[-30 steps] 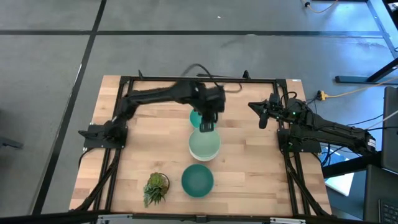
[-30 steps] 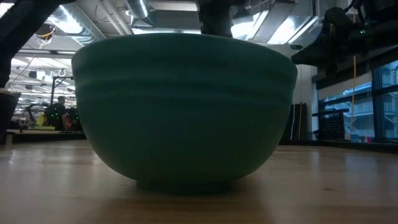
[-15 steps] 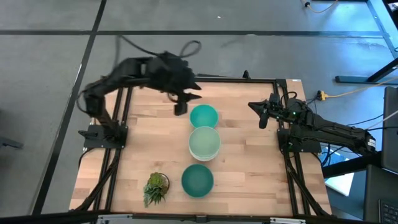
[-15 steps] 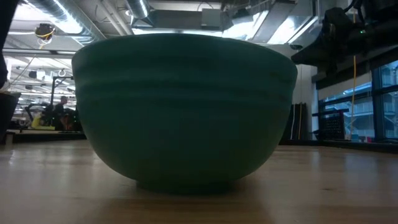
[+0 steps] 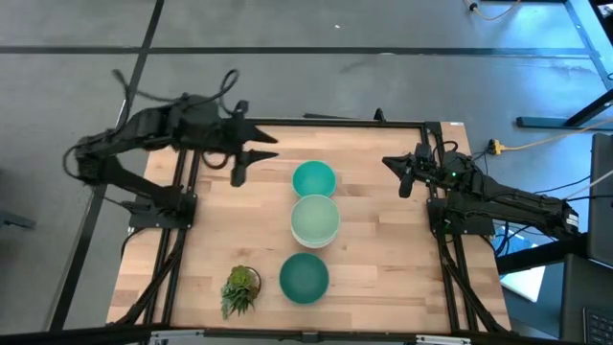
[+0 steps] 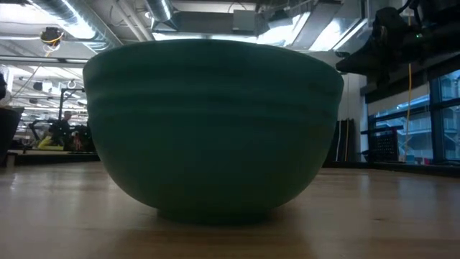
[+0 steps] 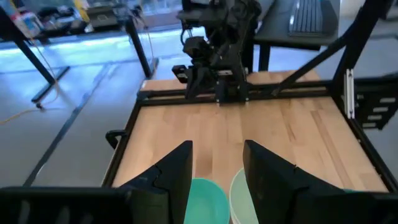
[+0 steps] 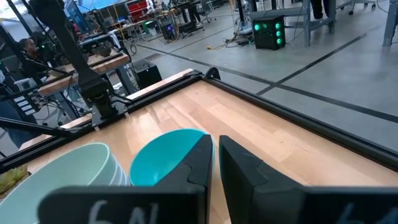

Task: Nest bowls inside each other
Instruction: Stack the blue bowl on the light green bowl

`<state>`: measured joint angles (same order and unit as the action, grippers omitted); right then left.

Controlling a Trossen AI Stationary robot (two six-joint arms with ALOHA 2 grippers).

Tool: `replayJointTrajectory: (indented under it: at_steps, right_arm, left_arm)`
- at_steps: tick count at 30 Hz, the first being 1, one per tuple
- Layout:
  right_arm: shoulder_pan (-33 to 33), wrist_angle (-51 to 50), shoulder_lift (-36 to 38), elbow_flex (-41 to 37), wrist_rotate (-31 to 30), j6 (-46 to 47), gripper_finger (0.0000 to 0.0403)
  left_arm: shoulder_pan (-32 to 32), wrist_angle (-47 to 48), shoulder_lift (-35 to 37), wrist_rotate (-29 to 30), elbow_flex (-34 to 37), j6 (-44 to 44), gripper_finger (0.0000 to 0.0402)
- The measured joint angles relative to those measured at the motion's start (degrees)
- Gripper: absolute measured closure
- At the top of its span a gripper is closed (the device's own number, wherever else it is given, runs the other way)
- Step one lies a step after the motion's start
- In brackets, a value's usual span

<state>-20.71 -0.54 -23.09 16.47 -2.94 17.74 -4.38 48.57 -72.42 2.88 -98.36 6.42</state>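
Observation:
Three bowls stand in a row down the middle of the table: a teal bowl (image 5: 313, 179) farthest, a pale mint bowl (image 5: 314, 219) on top of a stack in the middle, and a darker teal bowl (image 5: 305, 277) nearest, which fills the low view (image 6: 212, 129). White bowls do not show apart from the stack. My left gripper (image 5: 268, 149) is open and empty, raised over the table's far left, pointing at the teal bowl (image 7: 205, 199). My right gripper (image 5: 395, 171) is shut and empty at the far right, facing the teal bowl (image 8: 168, 158).
A small green potted plant (image 5: 239, 290) stands near the front edge, left of the darker teal bowl. A black frame (image 5: 306, 123) runs round the wooden table. Bare wood lies on both sides of the bowl row.
My left gripper has drawn back from above the teal and pale mint bowls toward the table's far left corner, uncovering the teal bowl. The three bowls stand where they were. My right arm has kept still.

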Motion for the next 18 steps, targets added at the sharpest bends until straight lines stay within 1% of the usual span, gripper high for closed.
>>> replayJointTrajectory:
  at_steps: [5,10,13,16,18]
  right_arm:
    - [0.00,0.51,0.00,0.00,0.01,0.09,0.0370]
    - [0.00,3.04,-0.42,0.02,0.29,3.48,0.0370]
    - [0.00,0.85,-3.65,1.10,2.31,5.21,0.0370]
    - [0.00,0.35,-9.51,3.63,4.24,5.99,0.0370]
    - [0.00,0.39,-14.53,6.91,4.61,5.70,0.0370]
  left_arm:
    - [0.02,-9.54,13.98,2.15,18.98,-2.87,0.0265]
    - [0.03,-17.55,25.10,2.16,34.36,-4.77,0.0266]
    - [0.02,-19.58,29.76,2.19,40.40,-4.80,0.0266]
    - [0.02,-20.26,32.37,2.38,44.27,-4.86,0.0264]
    - [0.02,-20.38,33.07,2.40,45.85,-4.82,0.0266]
